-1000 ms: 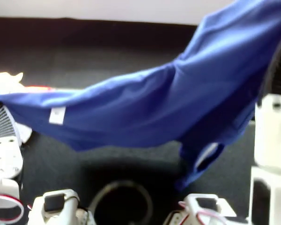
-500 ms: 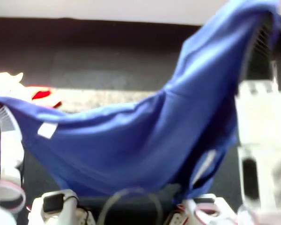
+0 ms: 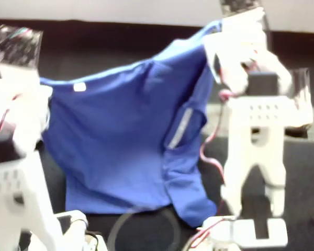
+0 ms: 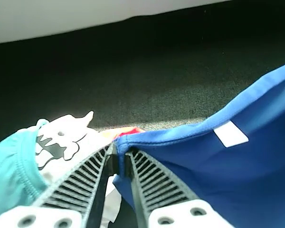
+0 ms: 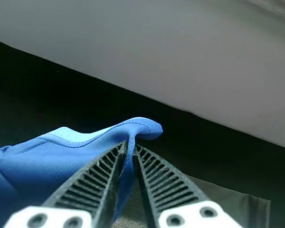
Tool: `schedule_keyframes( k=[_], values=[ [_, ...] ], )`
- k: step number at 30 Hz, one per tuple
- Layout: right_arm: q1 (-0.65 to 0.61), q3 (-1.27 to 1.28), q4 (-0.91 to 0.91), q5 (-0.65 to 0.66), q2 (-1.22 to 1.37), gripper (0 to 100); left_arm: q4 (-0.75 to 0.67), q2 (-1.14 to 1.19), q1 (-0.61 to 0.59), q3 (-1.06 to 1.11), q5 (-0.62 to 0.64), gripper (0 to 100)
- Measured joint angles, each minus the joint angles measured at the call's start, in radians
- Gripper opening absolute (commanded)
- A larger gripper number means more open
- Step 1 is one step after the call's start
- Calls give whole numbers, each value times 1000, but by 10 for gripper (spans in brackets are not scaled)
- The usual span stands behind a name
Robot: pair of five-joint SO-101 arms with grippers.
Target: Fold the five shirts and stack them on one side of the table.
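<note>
Evidently, over the dark surface (image 3: 94,52) we hold the blue shirt (image 3: 120,136) stretched in the air, from 9 o'clock up to 1 o'clock in the high view: the spreading step, we judge. Next it should be lowered flat and even before any fold. Our left hand (image 4: 119,151) is clamped on its edge near the white label (image 4: 230,134); our right hand (image 5: 130,145) pinches another edge.

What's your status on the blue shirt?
Left tool shut on blue shirt edge. Right tool shut on another corner. Shirt hangs spread between them. White and teal shirts heaped near left tool.
</note>
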Motion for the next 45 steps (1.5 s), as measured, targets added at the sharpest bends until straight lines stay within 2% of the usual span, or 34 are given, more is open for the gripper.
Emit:
schedule_keyframes(
  k=[5,15,19,22,28,36,40,45],
  values=[
    [0,-18,-133,0,172,7,-48,262,-2,-86,0,9],
    [-18,-52,-155,0,500,7,-54,741,-2,-299,17,9],
    [-18,-54,-153,0,509,7,-54,767,-2,-311,35,9],
    [-18,-54,-74,0,509,7,-21,769,-2,-322,35,9],
    [-49,-54,203,0,508,7,183,769,9,-322,35,9],
    [-86,-54,440,0,457,7,427,769,20,-322,35,9],
    [-153,-15,465,-21,391,7,468,769,9,-321,35,9],
    [-232,269,347,-37,238,7,462,767,-49,-195,-20,9]
  ],
)
